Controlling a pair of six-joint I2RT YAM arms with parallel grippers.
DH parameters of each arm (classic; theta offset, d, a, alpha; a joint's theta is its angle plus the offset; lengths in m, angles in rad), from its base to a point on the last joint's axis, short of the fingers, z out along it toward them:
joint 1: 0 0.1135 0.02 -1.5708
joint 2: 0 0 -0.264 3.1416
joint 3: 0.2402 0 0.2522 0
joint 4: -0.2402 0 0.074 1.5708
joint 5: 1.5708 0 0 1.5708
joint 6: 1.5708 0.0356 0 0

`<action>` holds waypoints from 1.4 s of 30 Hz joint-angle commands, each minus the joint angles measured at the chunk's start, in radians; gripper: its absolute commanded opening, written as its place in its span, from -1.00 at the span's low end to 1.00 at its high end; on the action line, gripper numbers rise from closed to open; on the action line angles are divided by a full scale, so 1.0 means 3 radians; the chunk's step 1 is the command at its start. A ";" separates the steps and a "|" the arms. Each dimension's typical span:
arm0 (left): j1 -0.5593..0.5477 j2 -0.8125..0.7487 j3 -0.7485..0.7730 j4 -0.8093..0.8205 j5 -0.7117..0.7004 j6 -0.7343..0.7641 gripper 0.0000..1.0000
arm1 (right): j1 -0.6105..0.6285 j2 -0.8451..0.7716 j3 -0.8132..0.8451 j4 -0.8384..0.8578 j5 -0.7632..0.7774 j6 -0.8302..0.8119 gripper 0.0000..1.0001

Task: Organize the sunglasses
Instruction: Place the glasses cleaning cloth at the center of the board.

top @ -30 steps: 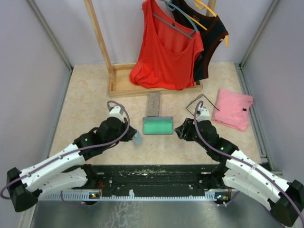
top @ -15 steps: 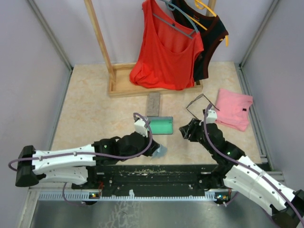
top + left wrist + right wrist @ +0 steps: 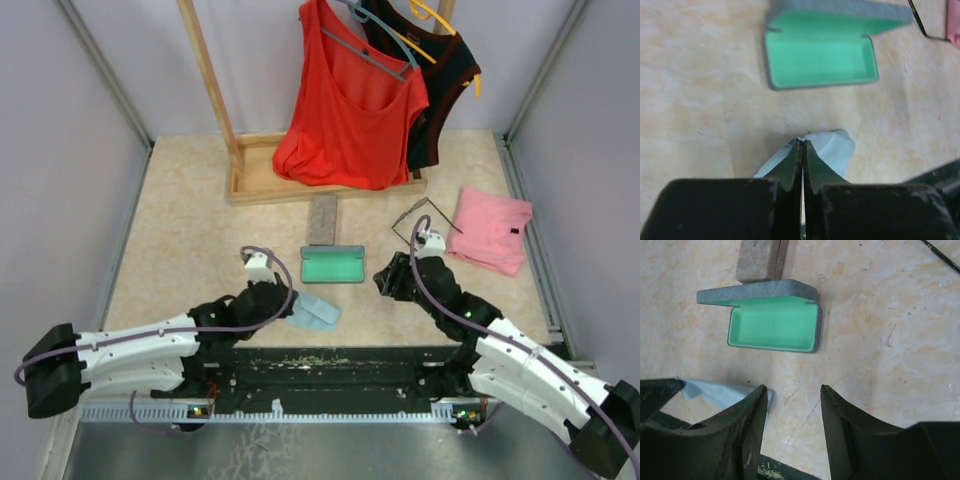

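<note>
One pair of sunglasses point(image 3: 413, 222), thin dark wire frames, lies on the table between the right arm and a pink cloth. Only a corner of the sunglasses point(image 3: 926, 26) shows in the left wrist view, and one slim arm of the sunglasses point(image 3: 941, 253) in the right wrist view. My left gripper point(image 3: 292, 304) point(image 3: 802, 142) is shut, its tips pinching a fold of the light blue wiping cloth point(image 3: 319, 311) point(image 3: 836, 149) low over the table. My right gripper point(image 3: 384, 281) point(image 3: 792, 390) hangs open over bare table, holding nothing, well short of the sunglasses.
An open grey case with green lining point(image 3: 333, 265) point(image 3: 774, 330) sits centre. A closed grey case point(image 3: 322, 219) lies behind it. Folded pink cloth point(image 3: 490, 228) lies at the right. A wooden rack base point(image 3: 255, 185) with hanging red and black tops stands at the back. The black rail point(image 3: 330, 365) runs along the front.
The left arm carried the blue cloth right toward the front edge, then drew back left; the cloth now trails on the table from its tips. The right gripper shifted only slightly.
</note>
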 commanded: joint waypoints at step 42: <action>0.0887 0.0448 -0.0407 -0.0112 0.0027 -0.0024 -1.00 | 0.0824 0.2347 -0.0051 0.2843 -0.0828 0.0441 -0.05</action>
